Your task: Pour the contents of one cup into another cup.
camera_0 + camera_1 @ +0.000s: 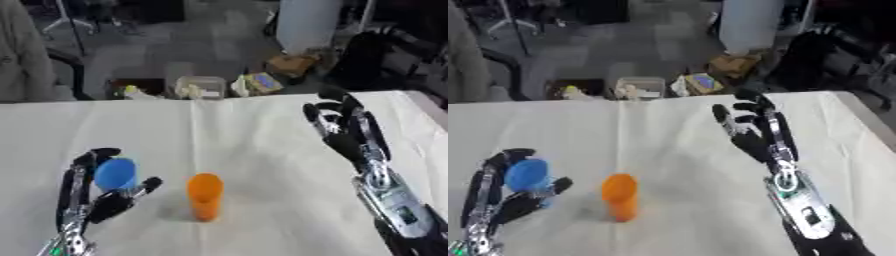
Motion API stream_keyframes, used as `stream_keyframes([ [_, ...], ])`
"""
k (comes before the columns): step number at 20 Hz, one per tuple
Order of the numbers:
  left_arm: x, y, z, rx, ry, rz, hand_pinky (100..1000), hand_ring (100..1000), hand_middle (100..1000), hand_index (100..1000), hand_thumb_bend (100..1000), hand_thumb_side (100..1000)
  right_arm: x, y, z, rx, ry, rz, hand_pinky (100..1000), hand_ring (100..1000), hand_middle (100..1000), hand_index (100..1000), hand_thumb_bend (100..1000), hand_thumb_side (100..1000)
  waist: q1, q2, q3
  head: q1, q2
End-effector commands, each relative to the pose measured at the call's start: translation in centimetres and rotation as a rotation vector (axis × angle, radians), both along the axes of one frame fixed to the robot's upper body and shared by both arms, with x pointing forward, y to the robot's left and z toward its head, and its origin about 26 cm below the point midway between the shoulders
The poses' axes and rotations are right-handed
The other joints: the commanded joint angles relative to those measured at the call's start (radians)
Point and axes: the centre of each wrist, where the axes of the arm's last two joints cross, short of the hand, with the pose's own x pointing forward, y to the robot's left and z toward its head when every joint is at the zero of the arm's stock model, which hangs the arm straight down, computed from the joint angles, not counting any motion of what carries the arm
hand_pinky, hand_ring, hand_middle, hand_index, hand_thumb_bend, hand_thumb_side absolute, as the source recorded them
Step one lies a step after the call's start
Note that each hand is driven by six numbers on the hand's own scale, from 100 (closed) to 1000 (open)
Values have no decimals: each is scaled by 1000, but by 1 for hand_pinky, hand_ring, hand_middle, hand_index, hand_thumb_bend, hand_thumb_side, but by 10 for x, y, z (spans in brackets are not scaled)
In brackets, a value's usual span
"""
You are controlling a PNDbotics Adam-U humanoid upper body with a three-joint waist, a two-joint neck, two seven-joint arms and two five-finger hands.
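Grasp done, pour not started.
Left hand (92,192) has fingers and thumb curled round the blue cup (115,174), near the table's (262,130) front left. Orange cup (205,196) stands upright just beside it, untouched. Right hand (343,131) hovers to the right, fingers relaxed, holding nothing. Left: tip blue over orange.

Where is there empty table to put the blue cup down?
Bare cloth lies between the orange cup and the right robot hand, and all across the far table. It is crowded only near the left robot hand, curled round the blue cup beside the orange one.
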Motion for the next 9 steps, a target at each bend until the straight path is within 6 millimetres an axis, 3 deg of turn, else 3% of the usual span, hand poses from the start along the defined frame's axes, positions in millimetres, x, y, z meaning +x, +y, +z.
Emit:
stream_keyframes([
  [1, 7, 5, 6, 101, -43, 30, 649, 612, 562, 743, 1000, 345, -2, -3, 13, 14, -38, -3, 632, 752, 753, 838, 525, 565, 0, -16, -2, 3, -12],
  [4, 4, 9, 5, 135, -53, 30, 691, 644, 602, 787, 1000, 403, -3, -5, 12, 23, -31, -8, 629, 750, 751, 836, 524, 568, 2, -16, -1, 1, -12],
  [5, 2, 11, 9, 130, -64, 30, 711, 662, 617, 801, 1000, 471, -3, -5, 11, 25, -28, -10, 625, 748, 750, 835, 521, 571, 4, -16, 1, 0, -11],
  [9, -13, 19, 41, 38, -163, 30, 728, 685, 631, 806, 1000, 593, -4, -8, 10, 27, -22, -12, 617, 745, 749, 831, 521, 578, 9, -16, 8, -5, -10],
])
